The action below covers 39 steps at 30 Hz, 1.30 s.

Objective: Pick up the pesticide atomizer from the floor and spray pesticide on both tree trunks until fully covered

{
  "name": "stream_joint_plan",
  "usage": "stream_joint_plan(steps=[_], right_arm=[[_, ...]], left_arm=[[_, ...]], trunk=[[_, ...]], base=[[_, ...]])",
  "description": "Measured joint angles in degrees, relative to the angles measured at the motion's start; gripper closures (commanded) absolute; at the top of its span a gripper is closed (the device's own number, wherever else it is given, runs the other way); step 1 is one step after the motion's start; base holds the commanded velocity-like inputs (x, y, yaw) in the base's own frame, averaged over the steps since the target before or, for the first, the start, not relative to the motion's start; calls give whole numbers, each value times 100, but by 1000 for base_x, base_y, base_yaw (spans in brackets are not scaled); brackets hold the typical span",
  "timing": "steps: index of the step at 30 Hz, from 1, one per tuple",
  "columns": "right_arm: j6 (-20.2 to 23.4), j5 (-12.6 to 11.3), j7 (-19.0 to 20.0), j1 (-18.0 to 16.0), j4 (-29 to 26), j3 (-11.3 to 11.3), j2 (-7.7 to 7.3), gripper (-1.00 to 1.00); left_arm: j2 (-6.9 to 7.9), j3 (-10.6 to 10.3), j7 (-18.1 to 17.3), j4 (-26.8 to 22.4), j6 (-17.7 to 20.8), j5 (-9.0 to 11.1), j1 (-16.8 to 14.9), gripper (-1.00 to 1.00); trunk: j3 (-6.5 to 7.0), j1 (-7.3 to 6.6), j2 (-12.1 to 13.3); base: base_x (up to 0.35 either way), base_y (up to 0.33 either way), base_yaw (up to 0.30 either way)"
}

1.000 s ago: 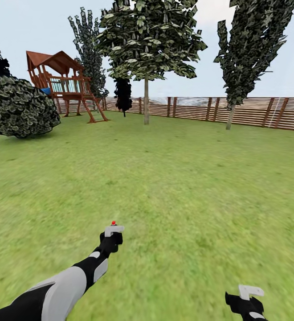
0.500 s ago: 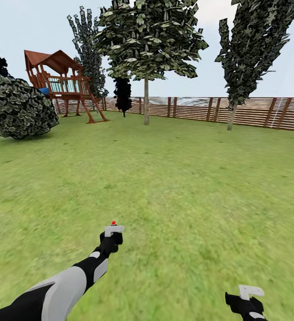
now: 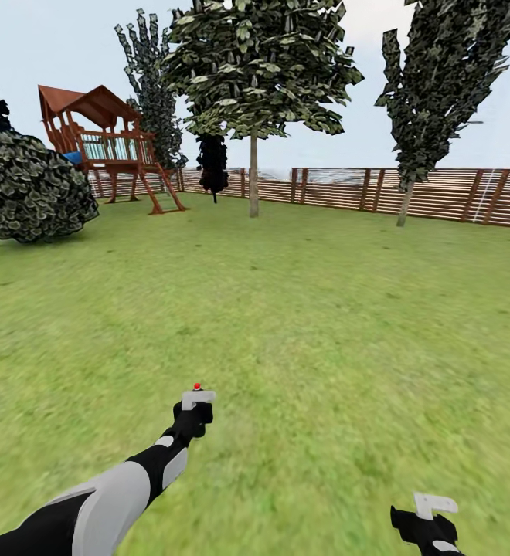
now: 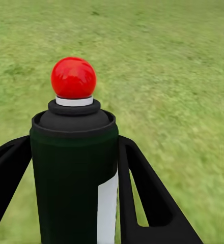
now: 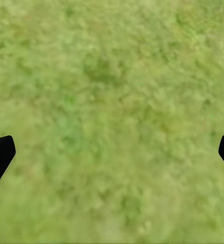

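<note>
My left gripper (image 3: 197,403) is shut on the pesticide atomizer (image 4: 66,188), a black bottle with a white label and a red ball top (image 4: 73,77). In the head view only that red top (image 3: 197,386) sticks up above the gripper, low over the lawn. A broad-leaved tree (image 3: 259,66) stands far ahead by the fence on a thin bare trunk (image 3: 253,181). Another tall tree (image 3: 440,77) rises at the right on a slim trunk (image 3: 401,207). My right gripper (image 3: 434,506) hangs open over the grass at the lower right, its black fingertips (image 5: 0,155) wide apart.
Open lawn stretches from me to a brown slat fence (image 3: 440,193). A wooden play tower (image 3: 104,143) and a big round shrub (image 3: 31,185) stand at the left. Dark narrow trees (image 3: 151,85) rise behind the tower.
The whole head view has shifted slightly, with the tower and shrub sliding left, so the camera moved. Both arms keep their poses and the atomizer stays in the left gripper.
</note>
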Motion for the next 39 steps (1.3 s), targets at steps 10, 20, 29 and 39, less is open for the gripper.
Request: stream_joint_plan(steps=[10, 20, 29, 39], right_arm=[[0, 0, 0, 0, 0, 0, 0, -100], [0, 0, 0, 0, 0, 0, 0, -100], [0, 0, 0, 0, 0, 0, 0, -100], [0, 0, 0, 0, 0, 0, 0, -100]], left_arm=[[0, 0, 0, 0, 0, 0, 0, 100], [0, 0, 0, 0, 0, 0, 0, 100], [0, 0, 0, 0, 0, 0, 0, 100], [0, 0, 0, 0, -5, 0, 0, 100]], trunk=[[0, 0, 0], [0, 0, 0], [0, 0, 0], [0, 0, 0]], base=[[350, 0, 0], [350, 0, 0], [350, 4, 0], [350, 77, 0]])
